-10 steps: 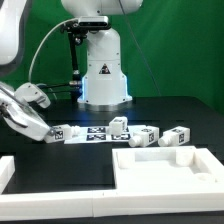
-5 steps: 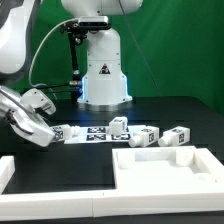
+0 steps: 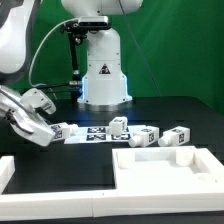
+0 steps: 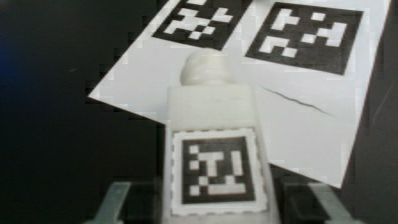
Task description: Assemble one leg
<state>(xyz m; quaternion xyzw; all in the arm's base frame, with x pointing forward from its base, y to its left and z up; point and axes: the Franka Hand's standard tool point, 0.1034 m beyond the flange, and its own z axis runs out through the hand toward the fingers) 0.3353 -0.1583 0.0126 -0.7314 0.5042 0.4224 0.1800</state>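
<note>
Clamping the leg [image 4: 214,130] between its fingers [image 4: 128,202], the gripper [image 3: 45,130] is closed on the tagged end. The leg's long axis runs straight out from the jaws, its narrow tip over the marker board [image 3: 97,135]. Whether it rests on the table [image 3: 150,108] or hangs just clear, I cannot tell. Three spare legs [image 3: 146,137] lie further toward the exterior view's right. The tray [image 3: 130,168] sits nearer the camera on that side, and round white posts show inside it. The leg likely has to travel that way.
</note>
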